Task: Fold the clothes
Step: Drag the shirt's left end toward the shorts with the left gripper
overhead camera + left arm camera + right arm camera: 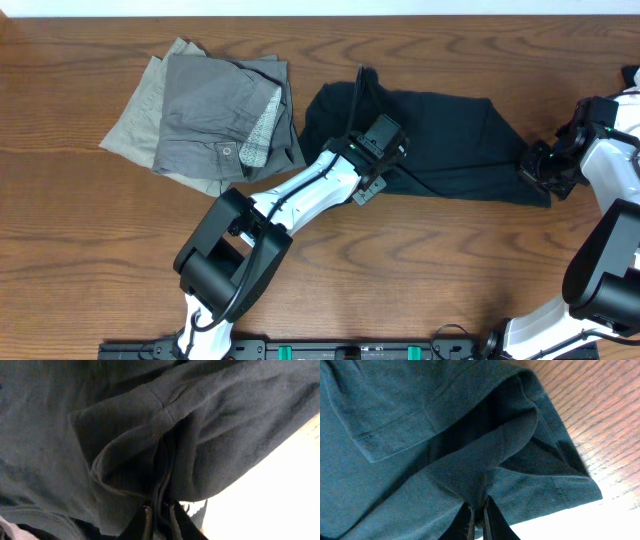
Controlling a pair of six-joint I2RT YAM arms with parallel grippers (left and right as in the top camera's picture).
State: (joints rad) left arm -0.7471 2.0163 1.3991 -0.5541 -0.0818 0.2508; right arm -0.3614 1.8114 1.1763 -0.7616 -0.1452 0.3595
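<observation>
Overhead view: left gripper [388, 142] and right gripper [530, 165] each clench a pinch of the black garment [450, 135], bunched ahead of their fingertips; two-point grips presumably prepare a fold.

The long garment [450, 140] lay across the middle and right of the table [80, 250], with a buttoned garment [210, 110] just to its left, resting on a third piece [125, 130]. The left gripper [160, 512] pinched the long garment's left part, the right gripper [478, 512] its right end.
</observation>
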